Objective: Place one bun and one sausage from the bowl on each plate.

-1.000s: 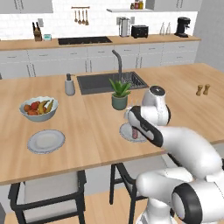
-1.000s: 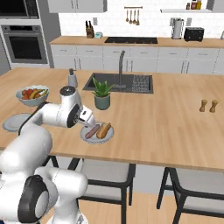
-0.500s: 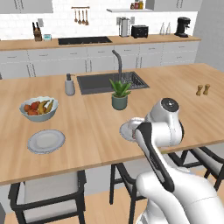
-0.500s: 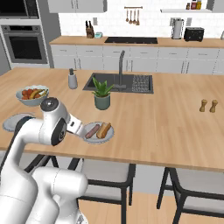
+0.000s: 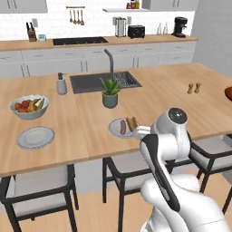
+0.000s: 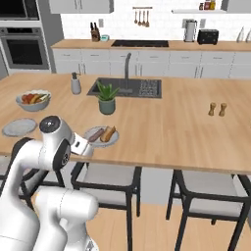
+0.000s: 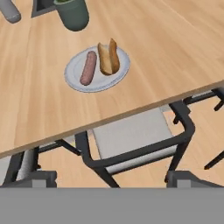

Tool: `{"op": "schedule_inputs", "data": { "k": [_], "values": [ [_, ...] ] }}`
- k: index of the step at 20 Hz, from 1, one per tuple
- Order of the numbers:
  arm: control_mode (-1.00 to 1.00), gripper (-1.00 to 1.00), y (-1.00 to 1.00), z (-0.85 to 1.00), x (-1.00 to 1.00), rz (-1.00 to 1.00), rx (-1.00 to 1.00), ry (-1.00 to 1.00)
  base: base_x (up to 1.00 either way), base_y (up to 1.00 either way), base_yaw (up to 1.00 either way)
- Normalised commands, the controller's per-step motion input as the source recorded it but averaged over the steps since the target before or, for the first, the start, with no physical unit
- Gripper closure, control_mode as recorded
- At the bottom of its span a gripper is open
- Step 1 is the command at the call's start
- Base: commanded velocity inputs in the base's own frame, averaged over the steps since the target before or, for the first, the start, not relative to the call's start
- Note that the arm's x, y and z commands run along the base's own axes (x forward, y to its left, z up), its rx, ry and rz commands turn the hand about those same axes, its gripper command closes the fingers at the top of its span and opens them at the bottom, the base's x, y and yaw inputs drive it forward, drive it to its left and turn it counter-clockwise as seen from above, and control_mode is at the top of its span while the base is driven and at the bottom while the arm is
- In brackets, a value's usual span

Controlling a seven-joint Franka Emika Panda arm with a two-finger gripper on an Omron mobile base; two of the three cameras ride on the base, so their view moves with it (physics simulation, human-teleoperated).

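The gripper [image 7: 112, 186] has drawn back off the counter and now hangs past its near edge, above a dark-framed chair [image 7: 131, 146] with a grey seat; a second ago it stood right at the filled plate. Its jaws stand wide apart and hold nothing. Just ahead of the hand, on the wooden counter [image 7: 175, 57] near the edge, lies the plate [image 7: 97, 69] with a sausage [image 7: 88, 68] and a bun [image 7: 108, 57] side by side on it, both untouched since the earlier frames. Beyond the plate, further from the hand, stands the potted plant [image 5: 110, 93], with the sink [image 5: 97, 81] behind it. Far off to the hand's left lies the second plate [image 5: 36, 137], bare, and past it the pale fruit bowl [image 5: 30, 106]. Far to the right, a sliver of the dark red-brown bowl [image 5: 228, 93] shows at the frame edge of the left base view.
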Motion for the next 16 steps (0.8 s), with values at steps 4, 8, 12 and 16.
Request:
{"op": "schedule_inputs", "data": {
  "k": [4, 8, 12, 16],
  "values": [
    [1.00, -1.00, 0.00, 0.00, 0.00, 0.00, 0.00, 0.00, -0.25, -1.00, -0.01],
    [1.00, -1.00, 0.00, 0.00, 0.00, 0.00, 0.00, 0.00, -0.19, -1.00, 0.00],
    [1.00, -1.00, 0.00, 0.00, 0.00, 0.00, 0.00, 0.00, -0.02, -1.00, 0.00],
    [1.00, -1.00, 0.00, 0.00, 0.00, 0.00, 0.00, 0.00, 0.00, -1.00, 0.00]
  ]
}}
